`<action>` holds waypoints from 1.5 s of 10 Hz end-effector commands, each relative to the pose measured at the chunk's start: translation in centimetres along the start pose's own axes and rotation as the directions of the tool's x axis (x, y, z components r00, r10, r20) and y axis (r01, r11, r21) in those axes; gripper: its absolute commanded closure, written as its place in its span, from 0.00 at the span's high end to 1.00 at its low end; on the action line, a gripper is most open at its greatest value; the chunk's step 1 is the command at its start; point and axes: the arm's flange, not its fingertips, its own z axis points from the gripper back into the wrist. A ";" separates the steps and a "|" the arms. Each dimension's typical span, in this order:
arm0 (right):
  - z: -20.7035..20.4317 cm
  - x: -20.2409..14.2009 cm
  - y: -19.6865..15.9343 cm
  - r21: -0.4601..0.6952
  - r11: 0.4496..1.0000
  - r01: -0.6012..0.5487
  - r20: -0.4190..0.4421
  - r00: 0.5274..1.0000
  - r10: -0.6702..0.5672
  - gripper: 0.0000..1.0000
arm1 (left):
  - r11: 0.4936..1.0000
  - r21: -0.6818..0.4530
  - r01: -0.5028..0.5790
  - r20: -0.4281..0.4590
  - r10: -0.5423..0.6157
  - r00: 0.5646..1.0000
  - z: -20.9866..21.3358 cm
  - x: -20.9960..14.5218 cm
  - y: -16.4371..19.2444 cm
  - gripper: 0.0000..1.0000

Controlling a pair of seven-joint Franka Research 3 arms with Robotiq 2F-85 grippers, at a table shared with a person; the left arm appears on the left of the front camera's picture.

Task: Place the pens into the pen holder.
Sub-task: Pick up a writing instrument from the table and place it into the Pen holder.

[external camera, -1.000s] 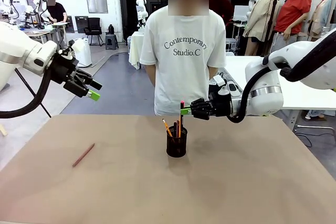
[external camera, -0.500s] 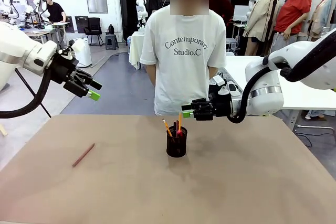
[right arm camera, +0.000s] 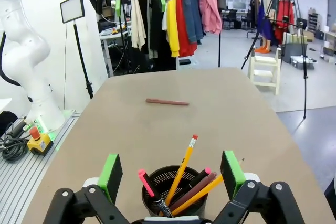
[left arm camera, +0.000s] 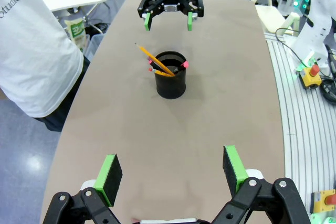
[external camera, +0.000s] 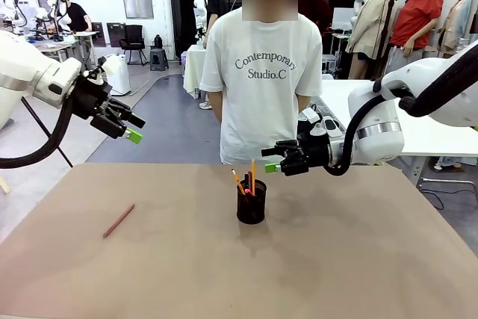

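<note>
Your black wire-mesh cup [external camera: 251, 213] stands upright, yellow pencils [external camera: 252, 175] leaning inside (marker [right arm camera: 149, 187] too); reddish-brown pencil [external camera: 119, 220] lies flat, well apart.

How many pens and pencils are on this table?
6: five stand in the black mesh cup, one reddish-brown pencil lies on the table. Shorter ones may hide inside.
</note>
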 end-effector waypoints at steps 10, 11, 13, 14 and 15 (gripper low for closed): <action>8.7 10.9 7.1 -0.040 0.999 0.028 -0.367 0.929 -0.040 1.00 | 1.000 -0.005 0.005 -0.011 -0.005 1.000 0.1 0.0 -0.1 1.00; 10.5 12.1 7.7 -0.083 0.996 0.019 -0.396 0.917 -0.051 1.00 | 1.000 -0.005 0.005 -0.011 -0.005 1.000 0.1 0.0 -0.1 1.00; 14.4 13.9 7.9 -0.201 0.979 -0.031 -0.446 0.893 -0.063 1.00 | 1.000 -0.005 0.005 -0.011 -0.005 1.000 0.1 0.0 -0.1 1.00; 16.2 14.6 8.2 -0.243 0.969 -0.041 -0.455 0.887 -0.077 1.00 | 1.000 -0.005 0.005 -0.011 -0.005 1.000 0.1 0.0 -0.1 1.00; 17.6 14.9 8.2 -0.246 0.968 -0.056 -0.486 0.871 -0.073 1.00 | 1.000 -0.005 0.005 -0.011 -0.005 1.000 0.1 0.0 -0.1 1.00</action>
